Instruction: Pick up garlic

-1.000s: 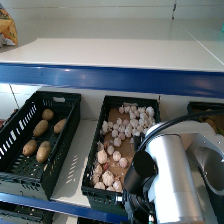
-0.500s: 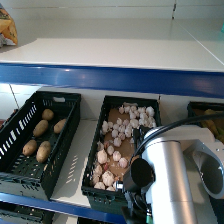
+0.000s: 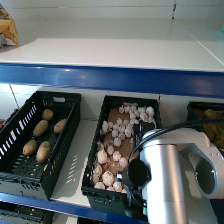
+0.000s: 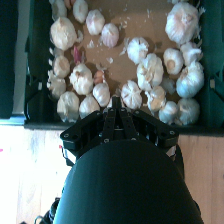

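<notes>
Several white garlic bulbs (image 3: 116, 134) lie in the black middle crate (image 3: 106, 106) on brown paper. My right arm (image 3: 172, 175) hangs over the crate's near right corner and hides the gripper in the head view. In the right wrist view, my right gripper (image 4: 117, 105) hovers above the garlic (image 4: 132, 93) with its fingers closed to a point. Nothing is held between them. Its tip is just over a cluster of bulbs near one crate wall (image 4: 35, 65).
A black crate (image 3: 20, 165) holding potatoes (image 3: 41, 128) stands to the left. Another dark crate (image 3: 206, 114) shows at the far right. A white shelf (image 3: 115, 50) with a blue front edge (image 3: 100, 77) overhangs the crates.
My right arm has swung left and farther from the head camera. It now covers more of the garlic crate's near right part.
</notes>
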`<action>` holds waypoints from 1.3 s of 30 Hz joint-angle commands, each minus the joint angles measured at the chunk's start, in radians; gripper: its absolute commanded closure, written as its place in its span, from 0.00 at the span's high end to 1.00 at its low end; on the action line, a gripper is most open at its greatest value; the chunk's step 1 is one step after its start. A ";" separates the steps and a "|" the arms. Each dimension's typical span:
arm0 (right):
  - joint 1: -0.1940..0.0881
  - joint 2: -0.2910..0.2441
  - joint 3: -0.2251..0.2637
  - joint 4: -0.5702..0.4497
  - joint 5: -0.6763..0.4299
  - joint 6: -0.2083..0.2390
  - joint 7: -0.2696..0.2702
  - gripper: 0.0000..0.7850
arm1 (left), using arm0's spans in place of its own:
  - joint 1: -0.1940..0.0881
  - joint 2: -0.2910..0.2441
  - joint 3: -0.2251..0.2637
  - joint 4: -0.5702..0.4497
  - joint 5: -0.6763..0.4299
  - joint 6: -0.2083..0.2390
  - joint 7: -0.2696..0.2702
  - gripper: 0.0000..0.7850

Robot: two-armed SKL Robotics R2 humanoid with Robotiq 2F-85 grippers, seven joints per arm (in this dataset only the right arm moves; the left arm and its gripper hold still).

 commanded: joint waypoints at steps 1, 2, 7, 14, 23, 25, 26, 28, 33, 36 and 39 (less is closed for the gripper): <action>0.007 0.023 0.006 0.046 0.033 0.001 0.013 0.00 | 0.000 0.000 0.000 0.000 0.000 0.000 0.000 0.00; 0.008 0.031 0.009 0.065 0.044 0.000 0.018 0.00 | 0.000 0.000 0.000 0.000 0.000 0.000 0.000 0.00; 0.012 0.065 0.017 0.129 0.079 -0.001 0.038 0.00 | 0.000 0.000 0.000 0.000 0.000 0.000 0.000 0.00; 0.020 0.114 0.029 0.216 0.116 -0.001 0.073 0.00 | 0.000 0.000 0.000 0.000 0.000 0.000 0.000 0.00; 0.023 0.143 0.042 0.268 0.139 -0.006 0.102 0.00 | 0.000 0.000 0.000 0.000 0.000 0.000 0.000 0.00; 0.030 0.147 0.041 0.275 0.155 -0.008 0.107 0.00 | 0.000 0.000 0.000 0.000 0.000 0.000 0.000 0.00; 0.035 0.148 0.039 0.277 0.162 -0.008 0.108 0.00 | 0.000 0.000 0.000 0.000 0.000 0.000 0.000 0.00; 0.044 0.154 0.036 0.289 0.181 -0.010 0.114 0.00 | 0.000 0.000 0.000 0.000 0.000 0.000 0.000 0.00; 0.048 0.184 0.042 0.347 0.189 -0.014 0.131 0.00 | 0.000 0.000 0.000 0.000 0.000 0.000 0.000 0.00; 0.051 0.199 0.045 0.377 0.198 -0.015 0.145 0.00 | 0.000 0.000 0.000 0.000 0.000 0.000 0.000 0.00; 0.054 0.215 0.049 0.406 0.210 -0.015 0.155 0.00 | 0.000 0.000 0.000 0.000 0.000 0.000 0.000 0.00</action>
